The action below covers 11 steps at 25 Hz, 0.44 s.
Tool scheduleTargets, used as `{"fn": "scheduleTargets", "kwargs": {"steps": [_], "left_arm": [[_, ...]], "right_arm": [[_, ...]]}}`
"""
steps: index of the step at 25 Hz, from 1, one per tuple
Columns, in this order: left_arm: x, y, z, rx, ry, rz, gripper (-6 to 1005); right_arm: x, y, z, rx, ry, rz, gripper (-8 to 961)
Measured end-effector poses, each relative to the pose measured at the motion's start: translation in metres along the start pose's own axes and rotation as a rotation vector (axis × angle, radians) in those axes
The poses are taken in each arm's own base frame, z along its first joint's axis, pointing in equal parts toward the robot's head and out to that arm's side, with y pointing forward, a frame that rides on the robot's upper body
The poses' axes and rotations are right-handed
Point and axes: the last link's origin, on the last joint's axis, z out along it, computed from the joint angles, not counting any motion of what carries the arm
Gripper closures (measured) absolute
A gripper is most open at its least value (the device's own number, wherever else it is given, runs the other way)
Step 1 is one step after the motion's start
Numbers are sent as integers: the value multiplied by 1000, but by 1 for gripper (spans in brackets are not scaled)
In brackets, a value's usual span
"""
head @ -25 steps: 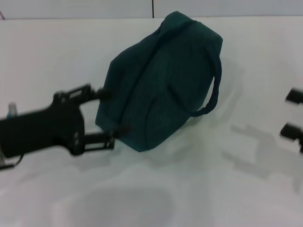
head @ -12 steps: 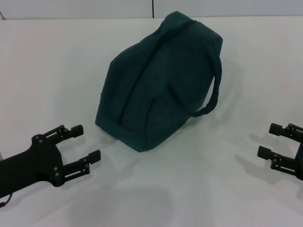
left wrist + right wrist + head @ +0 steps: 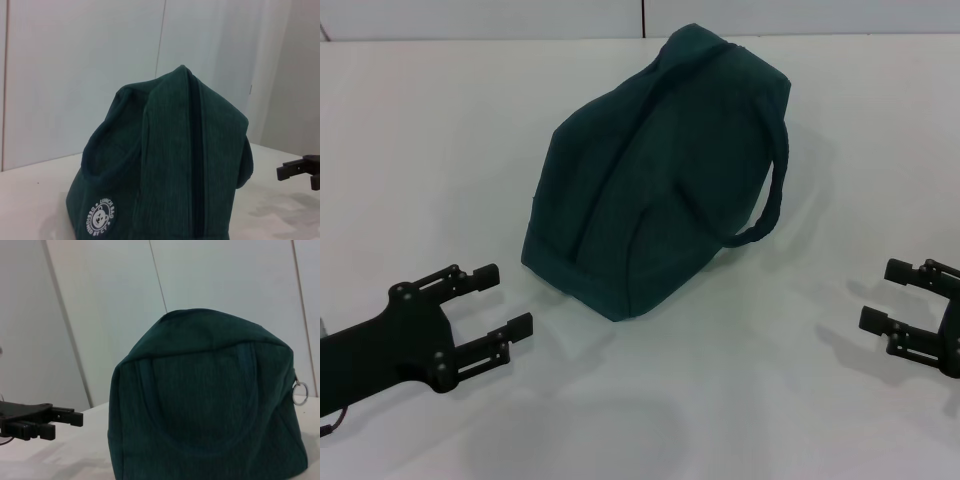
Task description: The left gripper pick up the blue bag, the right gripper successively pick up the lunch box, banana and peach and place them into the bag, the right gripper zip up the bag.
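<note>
The blue bag (image 3: 660, 170) is a dark teal fabric tote standing zipped shut in the middle of the white table, one loop handle hanging on its right side. The left wrist view shows its round white logo (image 3: 101, 217) and closed zipper line. In the right wrist view its metal ring zipper pull (image 3: 300, 390) hangs at one end. My left gripper (image 3: 505, 302) is open near the table's front left, short of the bag and apart from it. Open too, my right gripper (image 3: 888, 295) sits at the far right, well clear of the bag. The lunch box, banana and peach are out of view.
The white table (image 3: 720, 400) spreads all around the bag. A pale wall with a vertical seam (image 3: 642, 18) rises behind its far edge. The right gripper's fingertip (image 3: 292, 169) shows far off in the left wrist view, the left gripper (image 3: 37, 421) in the right wrist view.
A second ago the left gripper was at the bag's lower left corner; it has drawn back toward the front left. The right gripper came further into view. Both have barely moved in the last half second.
</note>
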Motion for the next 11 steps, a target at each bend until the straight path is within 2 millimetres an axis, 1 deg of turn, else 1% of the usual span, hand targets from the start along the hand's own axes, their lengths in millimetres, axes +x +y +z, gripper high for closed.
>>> {"fn": "scheduleTargets", "kwargs": {"steps": [11], "left_arm": [[2, -1, 2, -6, 4, 10, 280]], "right_arm": [[-4, -1, 4, -14, -5, -9, 213]]}}
